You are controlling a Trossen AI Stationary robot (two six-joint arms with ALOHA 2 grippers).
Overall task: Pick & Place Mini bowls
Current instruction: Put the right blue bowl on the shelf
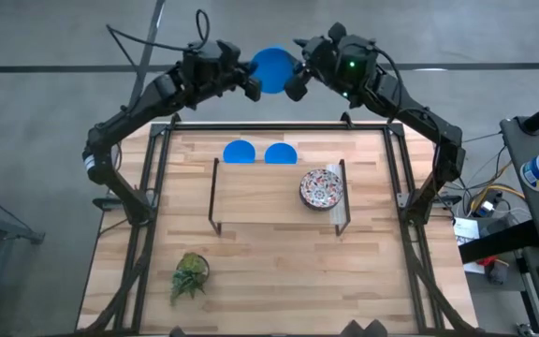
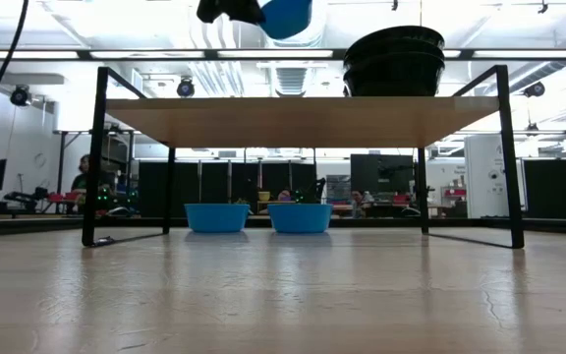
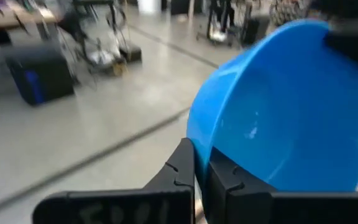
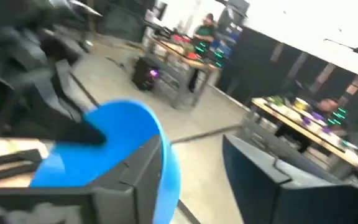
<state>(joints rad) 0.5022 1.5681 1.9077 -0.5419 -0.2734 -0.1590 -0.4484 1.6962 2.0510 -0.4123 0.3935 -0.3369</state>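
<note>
A bright blue mini bowl (image 1: 271, 68) is held high in the air beyond the table's far edge, between my two grippers. My left gripper (image 1: 251, 86) is shut on it and also shows in its wrist view (image 3: 201, 165). My right gripper (image 1: 296, 84) is open on the bowl's other side. One of its fingers (image 4: 143, 171) stands at the bowl's rim and the other is well apart. Two more blue bowls (image 1: 240, 152) (image 1: 281, 153) rest on their bases on the table behind the shelf. A stack of patterned bowls (image 1: 321, 187) sits on the shelf top. My left gripper pinches the blue bowl's rim (image 3: 197, 134), one finger inside the bowl and one outside. It comes at the bowl from the table's left side. The bowl is lifted clear of everything and tilted. My right gripper: I cannot tell whether its finger at the rim (image 4: 166, 168) touches the bowl.
A black-framed wooden shelf (image 1: 279, 201) stands across the middle of the table. A small green plant (image 1: 190, 273) stands near the front left. In the low view the two blue bowls (image 2: 216, 217) (image 2: 299, 217) show under the shelf board. Equipment stands off the table's right side.
</note>
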